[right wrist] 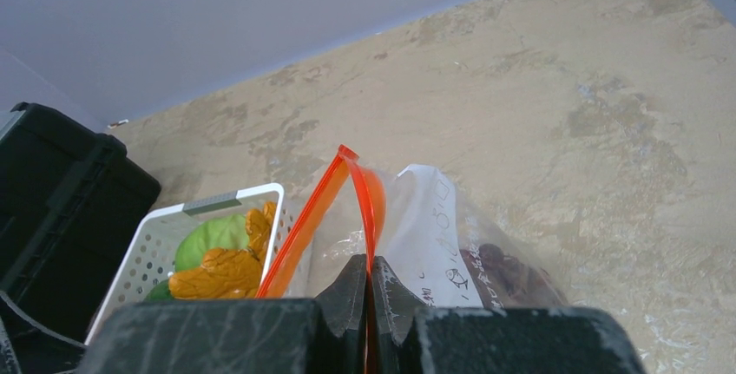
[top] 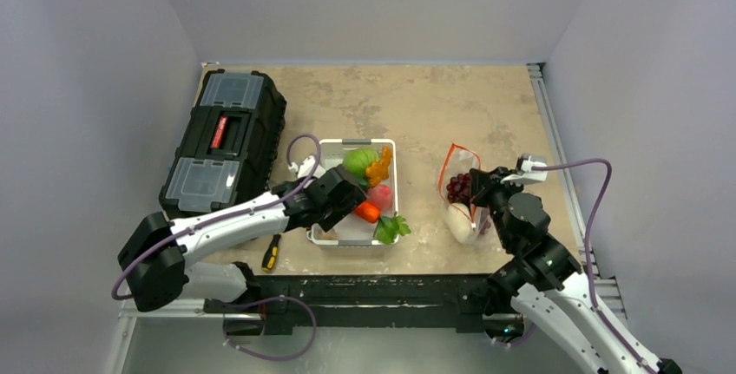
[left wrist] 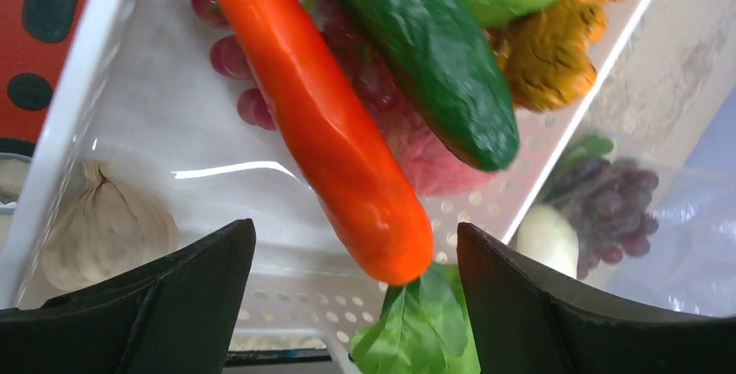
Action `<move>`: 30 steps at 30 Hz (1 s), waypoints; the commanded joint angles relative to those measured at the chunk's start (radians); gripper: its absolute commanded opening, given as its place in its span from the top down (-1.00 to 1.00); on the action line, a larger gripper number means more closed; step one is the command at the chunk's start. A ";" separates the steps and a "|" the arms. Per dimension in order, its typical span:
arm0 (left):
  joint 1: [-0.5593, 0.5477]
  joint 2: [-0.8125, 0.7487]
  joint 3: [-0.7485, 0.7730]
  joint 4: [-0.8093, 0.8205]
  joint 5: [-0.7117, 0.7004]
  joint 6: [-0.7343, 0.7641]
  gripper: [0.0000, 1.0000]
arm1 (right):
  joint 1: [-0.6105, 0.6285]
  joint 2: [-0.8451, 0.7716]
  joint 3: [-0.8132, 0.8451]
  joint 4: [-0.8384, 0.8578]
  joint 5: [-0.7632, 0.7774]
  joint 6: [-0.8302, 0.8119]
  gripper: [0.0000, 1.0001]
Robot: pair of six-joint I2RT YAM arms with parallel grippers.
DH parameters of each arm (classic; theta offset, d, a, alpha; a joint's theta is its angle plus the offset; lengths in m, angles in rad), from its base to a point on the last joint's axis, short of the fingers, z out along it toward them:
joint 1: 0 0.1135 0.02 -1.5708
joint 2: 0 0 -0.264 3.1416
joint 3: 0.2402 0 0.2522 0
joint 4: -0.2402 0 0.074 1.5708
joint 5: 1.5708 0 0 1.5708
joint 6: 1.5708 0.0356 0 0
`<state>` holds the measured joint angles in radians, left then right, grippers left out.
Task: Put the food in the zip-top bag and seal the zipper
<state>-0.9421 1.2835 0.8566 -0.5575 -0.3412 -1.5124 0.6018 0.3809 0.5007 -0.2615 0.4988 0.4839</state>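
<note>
The white tray (top: 325, 237) holds an orange carrot (top: 367, 212), a green cabbage (top: 358, 161), a pink peach (top: 379, 195) and leafy greens (top: 391, 228). My left gripper (top: 350, 205) is open over the tray. In the left wrist view the carrot's tip (left wrist: 382, 244) lies between the open fingers of that gripper (left wrist: 354, 248), beside a green cucumber (left wrist: 417, 53). The clear zip-top bag (top: 469, 214) holds purple grapes (top: 458, 187) and a white radish (top: 460, 223). My right gripper (right wrist: 368, 277) is shut on the red-orange zipper (right wrist: 364, 209), and the bag's mouth stands open.
A black toolbox (top: 227, 140) stands at the left. A yellow-handled screwdriver (top: 271, 254) lies near the front edge. A garlic bulb (left wrist: 104, 226) and an orange-yellow leafy toy (left wrist: 547, 53) are also in the tray. Grey walls close in both sides.
</note>
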 commanded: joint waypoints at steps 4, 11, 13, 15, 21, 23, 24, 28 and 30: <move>0.022 0.028 -0.063 0.140 -0.097 -0.204 -0.54 | 0.001 -0.013 -0.002 0.042 0.002 -0.016 1.00; 0.038 0.070 -0.103 0.213 -0.085 -0.233 -0.35 | 0.001 -0.008 -0.003 0.042 0.006 -0.016 1.00; 0.040 0.081 -0.103 0.229 -0.084 -0.230 -0.26 | 0.001 -0.008 -0.002 0.042 0.007 -0.017 1.00; 0.040 0.094 -0.106 0.247 -0.081 -0.228 -0.21 | 0.001 -0.007 -0.003 0.042 0.009 -0.016 1.00; 0.042 0.104 -0.127 0.289 -0.081 -0.213 -0.02 | 0.001 -0.006 -0.003 0.043 0.006 -0.016 1.00; 0.042 0.087 -0.138 0.301 -0.090 -0.181 0.13 | 0.001 -0.005 -0.003 0.044 0.003 -0.015 1.00; 0.040 0.072 -0.142 0.301 -0.099 -0.163 0.19 | 0.000 -0.006 -0.003 0.042 0.000 -0.016 1.00; 0.040 -0.032 -0.176 0.292 -0.145 -0.088 0.34 | 0.001 -0.009 -0.006 0.046 0.000 -0.016 1.00; 0.040 -0.102 -0.189 0.289 -0.151 -0.031 0.42 | 0.001 -0.006 -0.004 0.046 -0.001 -0.015 1.00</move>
<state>-0.9051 1.3205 0.6888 -0.2943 -0.4255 -1.6558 0.6014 0.3771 0.4988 -0.2611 0.4984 0.4808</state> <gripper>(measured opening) 0.410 0.004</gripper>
